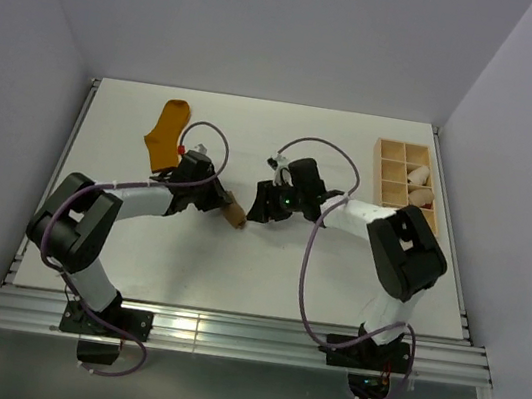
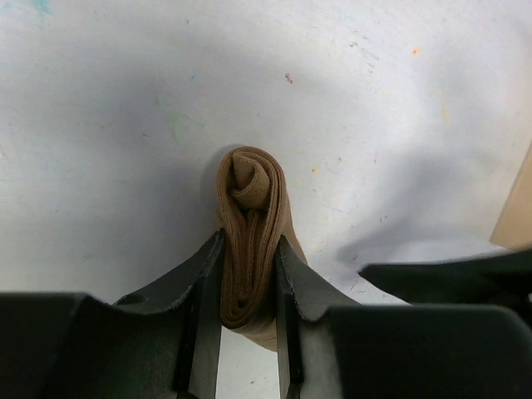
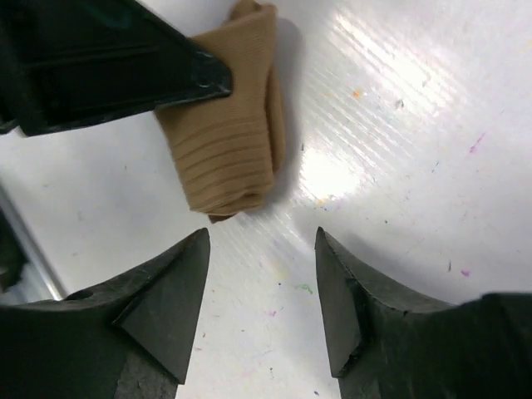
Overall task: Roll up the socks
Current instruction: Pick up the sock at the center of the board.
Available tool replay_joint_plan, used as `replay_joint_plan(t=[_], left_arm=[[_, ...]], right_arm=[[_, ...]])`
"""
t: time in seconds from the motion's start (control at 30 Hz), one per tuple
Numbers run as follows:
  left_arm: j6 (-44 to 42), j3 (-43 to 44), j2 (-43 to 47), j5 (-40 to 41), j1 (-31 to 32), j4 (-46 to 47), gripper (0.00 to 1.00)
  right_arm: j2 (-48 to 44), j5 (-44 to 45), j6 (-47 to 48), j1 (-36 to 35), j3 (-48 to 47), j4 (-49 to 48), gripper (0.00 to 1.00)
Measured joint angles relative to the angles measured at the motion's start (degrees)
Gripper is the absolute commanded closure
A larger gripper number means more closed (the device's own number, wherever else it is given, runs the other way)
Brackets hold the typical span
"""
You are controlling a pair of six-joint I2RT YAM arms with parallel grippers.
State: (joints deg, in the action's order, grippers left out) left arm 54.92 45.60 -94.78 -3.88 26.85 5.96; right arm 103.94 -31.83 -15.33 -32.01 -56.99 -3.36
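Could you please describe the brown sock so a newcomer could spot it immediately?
On the white table, look at the centre. The tan-brown sock sits there, rolled tight and clamped between the left fingers. The mustard-orange sock lies flat farther back, to the left.

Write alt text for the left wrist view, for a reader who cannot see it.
A rolled tan-brown sock is pinched between the two black fingers of the left gripper, its coiled end facing the camera. Behind it is a scuffed white table with small coloured flecks.
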Motion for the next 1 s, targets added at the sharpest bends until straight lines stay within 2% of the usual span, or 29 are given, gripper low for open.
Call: replay_joint_plan(t=[0.1,0.23,0.57,0.73,1.0], left_arm=[[-1.14,3.02,-0.85,0.92,0.37,-4.70,1.00],[-2.05,5.86,-2.05,1.51,0.81,-8.57,1.00],[-3.28,10.03,-3.78,1.81,1.07,-14.29,1.00],[-3.78,12.22,-4.74,1.81,1.11,-17.31,1.00],[-4.70,15.56,-6.40,1.73,1.11,-21.75,1.00]], right_arm=[[-4.96,9.22,3.30,-3.50,1.88,-0.07,0.32],[-9.38,19.91,8.46,-10.21,3.52,-1.66,0.29],[-9.73,40.41,20.24,-21.86,8.24,-8.70,0.23],[-8.17,47.41,24.44,-25.81,8.26,-12.70,0.23],[-2.78,51.39,28.35,-28.87,6.62,-14.69,0.23]])
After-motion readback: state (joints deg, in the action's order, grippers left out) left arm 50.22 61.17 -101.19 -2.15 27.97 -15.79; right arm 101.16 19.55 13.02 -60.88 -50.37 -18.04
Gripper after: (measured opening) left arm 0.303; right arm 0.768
